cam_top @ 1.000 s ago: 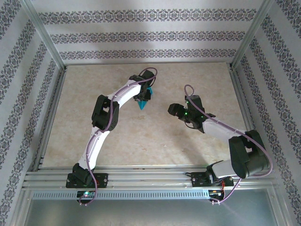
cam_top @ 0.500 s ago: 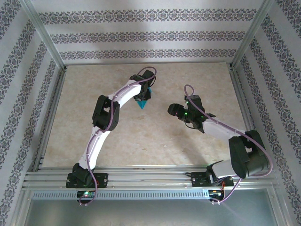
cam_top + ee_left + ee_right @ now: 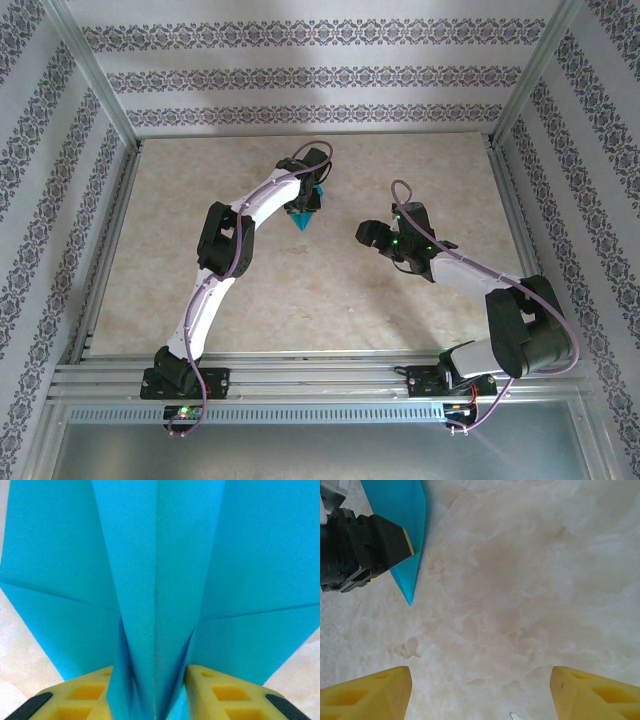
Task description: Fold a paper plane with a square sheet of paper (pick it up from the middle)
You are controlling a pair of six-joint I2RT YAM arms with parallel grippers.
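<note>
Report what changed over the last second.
The left arm's wrist shifted slightly toward the far wall. The left gripper has the paper plane by its centre fold between the fingers; whether it grips or is letting go is unclear. The plane stayed where it was, and the right gripper, open, held its place.

Pale marbled table (image 3: 300, 300) beneath paper plane (image 3: 303, 219)

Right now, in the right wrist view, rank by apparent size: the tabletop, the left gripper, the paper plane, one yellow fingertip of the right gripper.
1. tabletop
2. left gripper
3. paper plane and yellow fingertip: unranked; their visible parts look alike, and the fingertip sits nearest the camera.
</note>
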